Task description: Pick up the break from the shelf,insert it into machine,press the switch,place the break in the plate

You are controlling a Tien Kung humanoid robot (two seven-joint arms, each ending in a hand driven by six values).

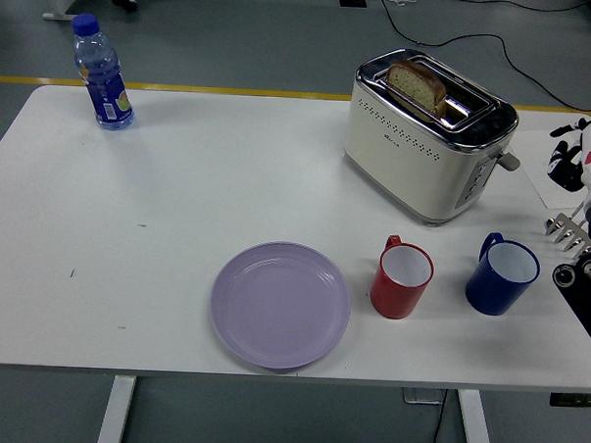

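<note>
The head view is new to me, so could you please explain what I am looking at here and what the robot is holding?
This picture comes from a camera high on the robot, looking forward and down over a white table. At the right edge you see part of the robot's black right arm and its right hand, raised beside the toaster; too little of it shows to tell how its fingers stand, and nothing is visibly held. The left arm is out of the picture. A slice of bread stands in the toaster's slot. Nearer the camera lie a purple plate, a red mug and a blue mug, all holding nothing. A water bottle stands at the far left corner.
</note>
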